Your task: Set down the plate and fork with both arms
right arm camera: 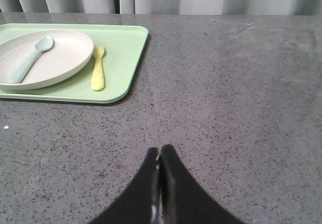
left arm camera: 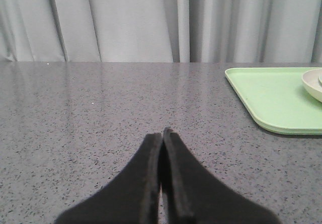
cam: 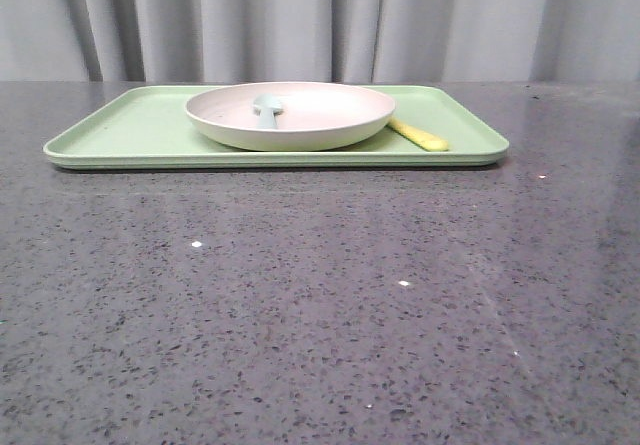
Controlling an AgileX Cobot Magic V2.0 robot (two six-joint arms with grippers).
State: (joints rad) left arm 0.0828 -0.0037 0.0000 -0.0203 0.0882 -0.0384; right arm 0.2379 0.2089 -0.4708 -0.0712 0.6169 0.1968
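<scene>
Left claw (left arm camera: 161, 133) pressed closed on nothing over bare grey counter (cam: 300, 305), green tray (cam: 120, 130) carrying off-white plate (cam: 330, 125) with a pale blue spoon (cam: 268, 110) inside, yellow fork (cam: 420, 136) just beside the plate on the tray, right claw (right arm camera: 160, 151) closed and empty

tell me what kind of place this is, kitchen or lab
Probably a staged lab bench, not a kitchen: a grey speckled table backed by a plain grey curtain, holding only a green tray with a plate, spoon and fork.
</scene>
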